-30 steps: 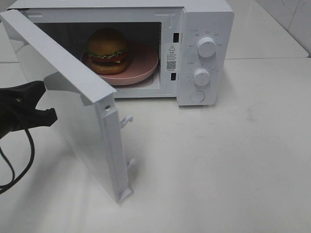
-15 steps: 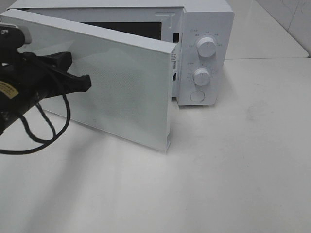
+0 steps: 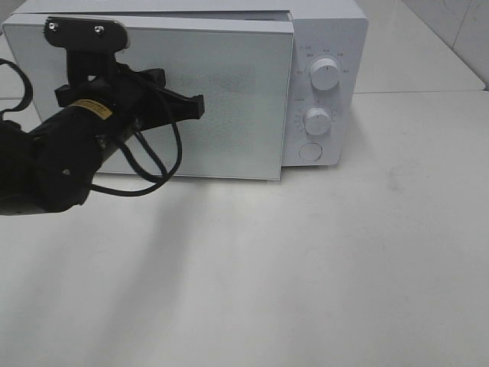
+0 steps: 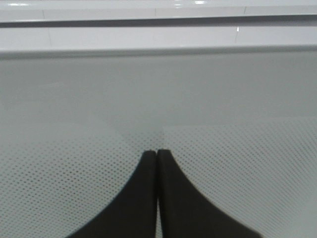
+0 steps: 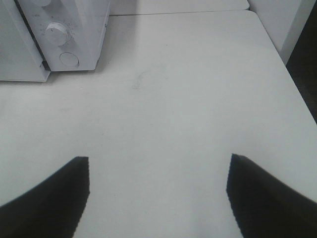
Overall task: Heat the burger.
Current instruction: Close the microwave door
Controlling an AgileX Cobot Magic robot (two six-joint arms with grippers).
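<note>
Burger not visible in any view; cannot tell where it sits; speckled microwave door (image 3: 229,99) covers cavity (thin dark gap along top edge); left gripper (image 4: 157,152) jaws together, tips against door panel, arm reaching in from left, cable (image 3: 145,186) looped beneath; right gripper (image 5: 157,166) jaws apart, empty, over table (image 5: 163,89), outside high view.
</note>
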